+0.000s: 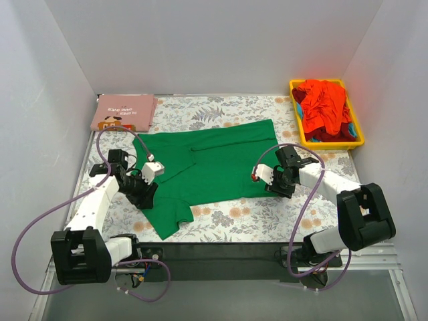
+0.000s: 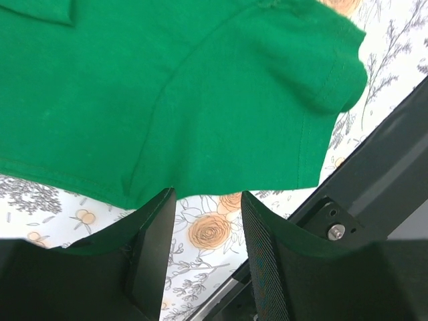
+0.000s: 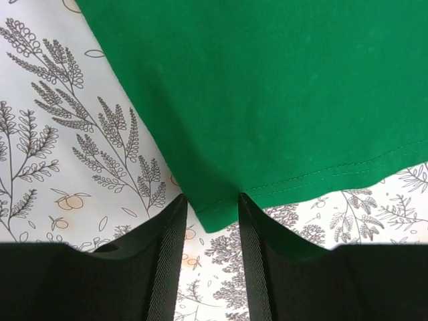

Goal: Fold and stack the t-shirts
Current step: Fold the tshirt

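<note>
A bright green t-shirt (image 1: 207,166) lies spread flat on the floral covering, its sleeve toward the near edge. My left gripper (image 1: 147,197) is open at the shirt's left edge; in the left wrist view (image 2: 207,200) the green hem (image 2: 200,100) ends right at the fingertips, with only floral cloth between them. My right gripper (image 1: 275,188) is open at the shirt's near right corner; in the right wrist view (image 3: 210,204) that corner (image 3: 217,217) sits between the two tips. A folded dusty pink t-shirt (image 1: 124,112) lies at the back left. Red-orange t-shirts (image 1: 324,105) are heaped in the bin.
The yellow bin (image 1: 358,137) stands at the back right. White walls close the table on three sides. The table's black front edge (image 2: 374,174) runs close to my left gripper. The grey-and-orange floral covering (image 1: 267,221) shows along the near side.
</note>
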Robot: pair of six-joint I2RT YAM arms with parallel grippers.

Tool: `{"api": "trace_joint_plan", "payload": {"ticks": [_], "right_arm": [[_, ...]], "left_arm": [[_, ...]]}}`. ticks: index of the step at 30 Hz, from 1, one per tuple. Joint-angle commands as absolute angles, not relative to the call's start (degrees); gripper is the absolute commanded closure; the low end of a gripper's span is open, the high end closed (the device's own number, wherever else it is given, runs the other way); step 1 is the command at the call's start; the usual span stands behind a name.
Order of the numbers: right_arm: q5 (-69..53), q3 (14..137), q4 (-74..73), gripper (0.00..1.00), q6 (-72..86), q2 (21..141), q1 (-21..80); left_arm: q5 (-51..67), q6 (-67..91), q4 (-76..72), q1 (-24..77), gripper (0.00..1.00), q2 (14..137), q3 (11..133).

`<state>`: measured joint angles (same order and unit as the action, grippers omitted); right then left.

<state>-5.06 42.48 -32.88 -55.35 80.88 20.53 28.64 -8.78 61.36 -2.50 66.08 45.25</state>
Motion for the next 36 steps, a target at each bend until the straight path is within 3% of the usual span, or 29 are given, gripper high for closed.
{"api": "trace_joint_plan", "payload": {"ticks": [1,8,14,19,25,31,36], "right_arm": [[-3.61,41.31,-30.5,0.58,-56.86,81.91,20.65],[-2.55,40.43,-29.36,0.74,-56.78,81.21,20.65],[-2.29,41.4,-29.44,0.8,-56.34,81.3,20.65],[-1.85,41.92,-29.53,0.99,-55.73,82.0,20.65],[-2.2,42.01,-29.71,0.99,-55.46,82.09,20.65],[-2.46,42.01,-30.41,0.99,-55.28,81.65,20.65],[-3.16,41.84,-32.34,0.99,-55.2,78.41,20.39]], "left_arm": [[26.98,-10.81,61.61,-1.67,0.57,63.37,43.95],[21.98,-8.62,57.93,3.68,0.58,62.05,39.82],[14.08,-6.86,53.7,9.31,0.6,61.35,37.45],[9.77,-5.63,49.59,12.91,0.61,61.08,34.2],[3.26,-6.67,43.35,15.38,0.63,61.35,27.61],[2.99,-7.13,43.59,15.91,0.96,61.26,25.92],[4.66,-5.19,48.33,15.91,1.0,59.51,29.61]]}}
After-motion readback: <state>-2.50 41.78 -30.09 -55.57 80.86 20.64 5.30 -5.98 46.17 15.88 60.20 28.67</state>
